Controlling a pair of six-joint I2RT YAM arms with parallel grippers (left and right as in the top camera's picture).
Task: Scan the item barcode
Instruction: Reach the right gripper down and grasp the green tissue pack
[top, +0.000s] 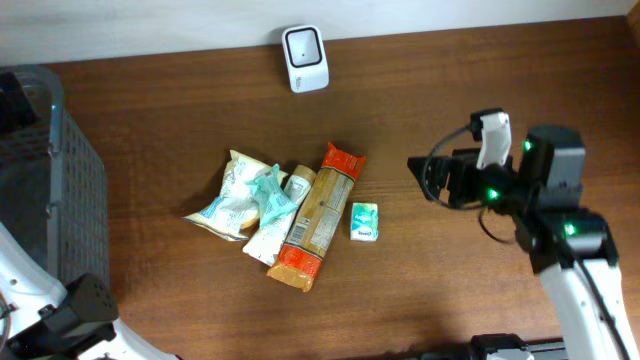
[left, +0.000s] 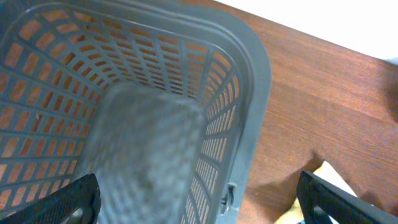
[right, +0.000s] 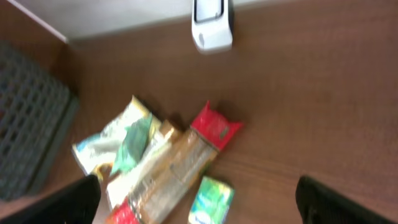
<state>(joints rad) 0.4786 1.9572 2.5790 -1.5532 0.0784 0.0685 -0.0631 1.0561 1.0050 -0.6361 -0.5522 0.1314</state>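
My left claw (left: 199, 202) stands open facing the grey basket (left: 249, 74); my right claw (right: 199, 202), open too, faces the packets (right: 168, 174).

table (top: 480, 80) — dark wood, smooth | basket (left: 258, 68) — grey plastic, matt | scanner (top: 304, 58): white glossy plastic

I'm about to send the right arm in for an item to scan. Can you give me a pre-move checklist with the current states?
1. Right gripper open and empty: ok.
2. Left gripper open, over the basket, away from the pile: ok.
3. Scanner uncovered near the table's far edge: ok.
4. Green box at the pile's right edge, nothing on top: ok.
5. Snack bags separated for a clean single pick: not ok, they overlap.
6. Barcode facing up on any item: cannot tell.
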